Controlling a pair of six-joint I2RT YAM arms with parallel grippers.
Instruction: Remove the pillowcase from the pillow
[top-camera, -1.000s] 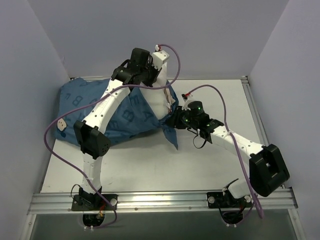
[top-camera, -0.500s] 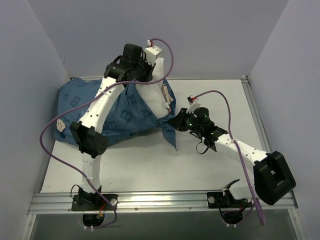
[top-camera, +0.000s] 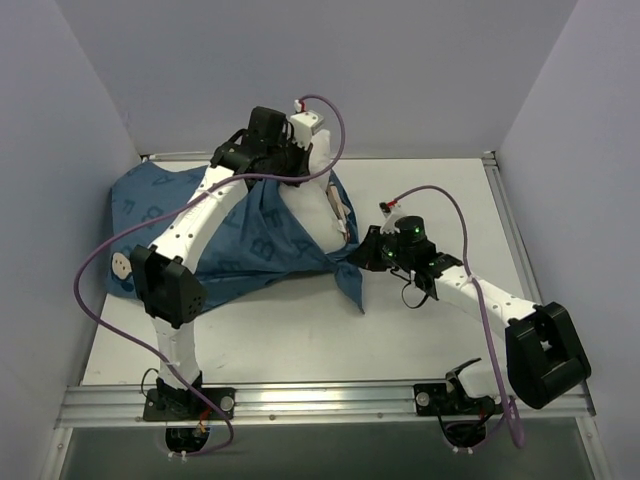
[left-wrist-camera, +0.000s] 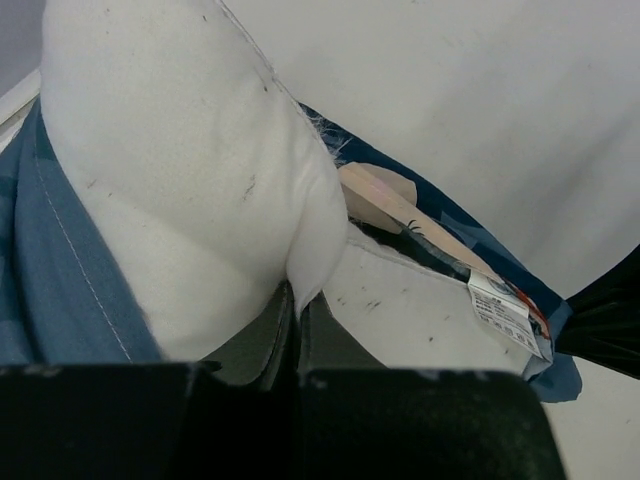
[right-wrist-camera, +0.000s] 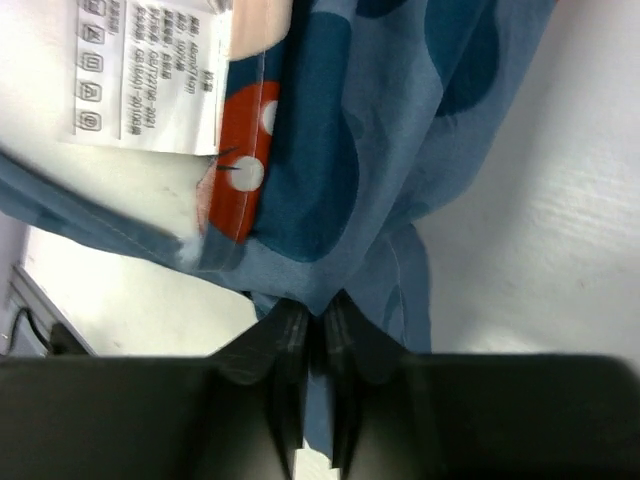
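Observation:
The dark blue pillowcase (top-camera: 240, 235) with darker letters lies across the left half of the table. The white pillow (top-camera: 318, 195) sticks out of its open end near the middle back. My left gripper (top-camera: 300, 160) is shut on a pinch of the white pillow (left-wrist-camera: 200, 170), lifting that corner; its fingers (left-wrist-camera: 270, 335) squeeze the fabric. My right gripper (top-camera: 362, 255) is shut on the edge of the pillowcase (right-wrist-camera: 400, 130) at the opening. A white care tag (right-wrist-camera: 150, 80) lies beside that edge.
The white tabletop (top-camera: 430, 330) stretches right and front of the fabric. Grey walls enclose the back and sides. A metal rail (top-camera: 320, 400) runs along the front edge. Purple cables loop over both arms.
My left gripper has drawn the pillow corner slightly forward. My right gripper has pulled the pillowcase edge a little to the right and forward, and the fabric has shifted with it.

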